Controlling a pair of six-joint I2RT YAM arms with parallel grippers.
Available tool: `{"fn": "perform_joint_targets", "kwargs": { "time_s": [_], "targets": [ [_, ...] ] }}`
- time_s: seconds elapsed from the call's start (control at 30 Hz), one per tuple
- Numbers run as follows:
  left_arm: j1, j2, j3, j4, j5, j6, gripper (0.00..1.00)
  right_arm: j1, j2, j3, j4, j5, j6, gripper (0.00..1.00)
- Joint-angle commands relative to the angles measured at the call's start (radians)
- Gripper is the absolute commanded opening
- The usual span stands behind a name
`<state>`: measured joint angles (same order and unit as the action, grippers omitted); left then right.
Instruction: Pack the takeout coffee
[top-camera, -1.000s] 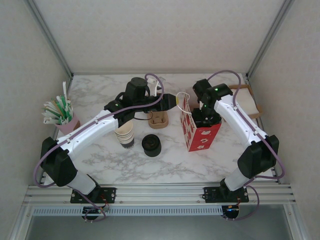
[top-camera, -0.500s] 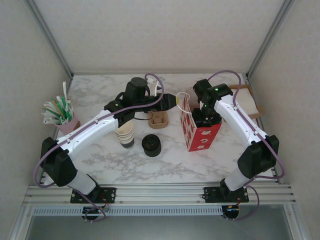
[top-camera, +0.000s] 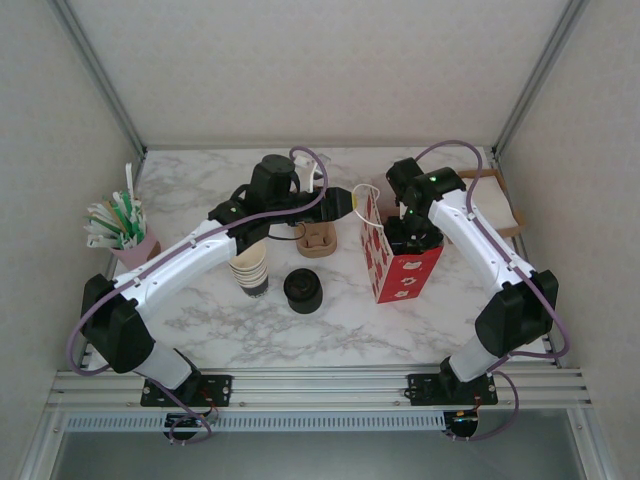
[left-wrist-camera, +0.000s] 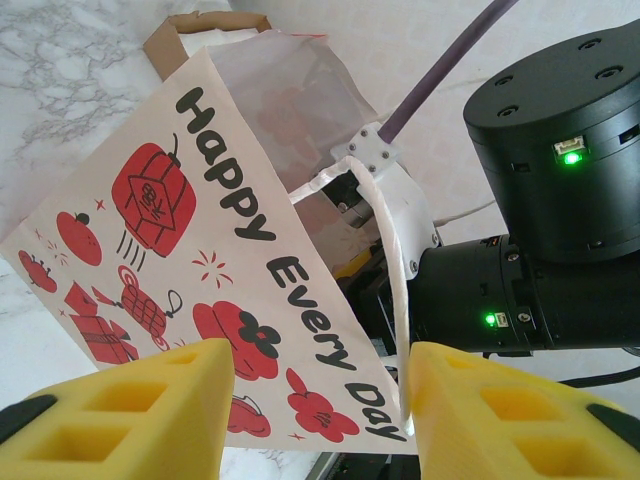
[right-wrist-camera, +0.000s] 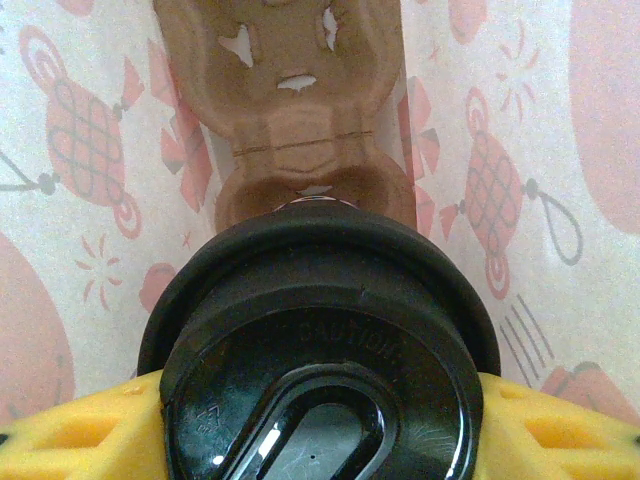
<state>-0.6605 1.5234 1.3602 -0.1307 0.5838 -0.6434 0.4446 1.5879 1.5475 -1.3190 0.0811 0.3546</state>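
Coffee (right-wrist-camera: 320, 340) hangs inside the paper bag (left-wrist-camera: 190, 270), lid up, clamped at the rim between the yellow fingers (right-wrist-camera: 70, 430) of the right pincer (right-wrist-camera: 320, 435). It is poised over a brown cardboard carrier (right-wrist-camera: 300, 110) that lies deeper in the bag. The main risk, as I judge it, is letting go before the cup's base is seated in a carrier well: a drop onto the ridge between wells would tip it and spill inside the bag. A second risk is the bag itself. Its thin walls press close around the pincer, so pulling out could drag or topple it. The left pincer (left-wrist-camera: 320, 410), just outside the bag's mouth, stands with its fingers wide apart. The white handle (left-wrist-camera: 395, 270) passes between them ungripped, so nothing steadies the bag. The wide lid hides the cup's sides and base, so I cannot tell whether the cup touches the carrier or how well it lines up with a well. From above, the right arm covers the bag's mouth. On the desk left of the bag sit a lid stack (top-camera: 302, 290), a cup stack (top-camera: 250, 272) and a second carrier (top-camera: 320, 240).
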Motion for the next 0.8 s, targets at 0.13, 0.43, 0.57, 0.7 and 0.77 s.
{"fn": "perform_joint_targets", "kwargs": {
  "time_s": [0.13,0.43,0.57,0.7,0.77],
  "targets": [
    [-0.007,0.002,0.019,0.017,-0.006,0.007,0.49,-0.007,0.006,-0.001,0.003,-0.003,0.000,0.61],
    [-0.007,0.003,0.020,0.015,-0.004,0.008,0.49,-0.008,0.010,-0.012,0.022,-0.007,-0.002,0.61],
    [-0.007,0.002,0.023,0.013,-0.006,0.010,0.49,-0.010,0.020,-0.035,0.050,-0.015,-0.004,0.61],
    [-0.007,0.004,0.024,0.009,-0.006,0.010,0.49,-0.016,0.030,-0.052,0.070,-0.027,-0.004,0.61],
    [-0.007,0.005,0.027,0.009,-0.006,0.011,0.49,-0.017,0.032,-0.058,0.075,-0.029,-0.005,0.61]
  ]
}}
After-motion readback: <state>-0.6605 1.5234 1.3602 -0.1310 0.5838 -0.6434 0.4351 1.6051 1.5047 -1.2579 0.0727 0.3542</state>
